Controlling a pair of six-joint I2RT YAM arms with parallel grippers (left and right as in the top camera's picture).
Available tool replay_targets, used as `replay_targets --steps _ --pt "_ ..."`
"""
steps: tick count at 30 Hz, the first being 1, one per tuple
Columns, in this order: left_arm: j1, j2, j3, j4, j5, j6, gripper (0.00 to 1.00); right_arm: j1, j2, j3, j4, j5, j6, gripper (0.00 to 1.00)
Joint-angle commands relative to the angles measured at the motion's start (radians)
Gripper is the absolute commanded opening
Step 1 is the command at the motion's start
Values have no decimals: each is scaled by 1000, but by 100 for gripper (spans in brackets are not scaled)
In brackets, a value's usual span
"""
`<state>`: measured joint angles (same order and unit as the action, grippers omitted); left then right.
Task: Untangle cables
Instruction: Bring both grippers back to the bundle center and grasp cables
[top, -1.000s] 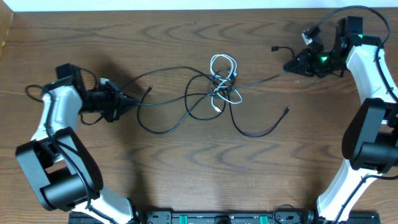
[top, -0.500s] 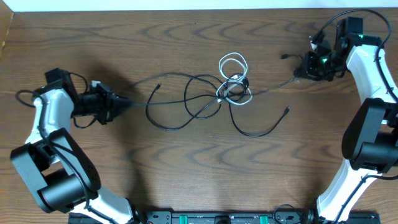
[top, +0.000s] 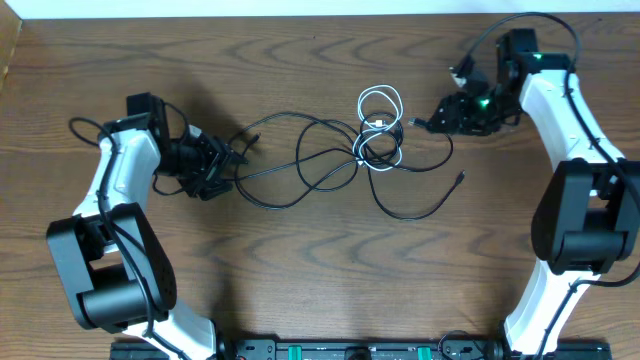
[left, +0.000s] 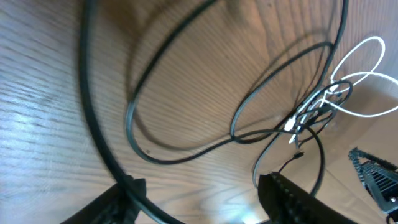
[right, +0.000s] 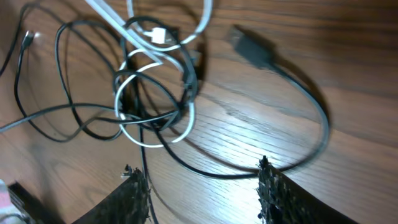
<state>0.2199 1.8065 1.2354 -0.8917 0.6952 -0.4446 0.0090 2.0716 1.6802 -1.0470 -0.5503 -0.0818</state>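
We begin with the wooden table (top: 320, 300), which carries the whole job. The left arm (top: 115, 190) reaches in from the left and the right arm (top: 570, 110) from the right. Each faces one end of the spread, so we can work the cords from opposite sides.

The black cables (top: 300, 170) lie flat across the middle in wide, loose loops. One of them trails out below the tangle to a free end (top: 460, 178). The white cable (top: 380, 100) sits in small coils right of centre, its lower turns threaded through the black ones. Where they cross we see the knot (top: 378, 145). Since white and black are interlocked there, we judge the task unfinished.

The left gripper (top: 222, 165) hovers low at the left-hand loops with its jaws apart. In its wrist view a black cord runs past one finger (left: 121, 202), but nothing is clamped. The right gripper (top: 432, 118) sits just right of the knot, its jaws likewise apart and empty, with a black plug (right: 252, 48) lying ahead of it. We take it that both stand spread so they can pick a fresh hold nearer the knot.
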Motion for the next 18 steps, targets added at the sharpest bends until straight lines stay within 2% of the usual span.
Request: replay_targets --steps 1,6,18 --pt "-51 -11 98 -46 -103 3 72 57 -13 1 4 -6 -62 56" --pt "-115 -11 249 -152 -315 -34 84 122 -12 1 18 54 -63 56" --pt "-274 -11 293 -145 -323 -172 85 249 23 -2 132 208 -118 58"
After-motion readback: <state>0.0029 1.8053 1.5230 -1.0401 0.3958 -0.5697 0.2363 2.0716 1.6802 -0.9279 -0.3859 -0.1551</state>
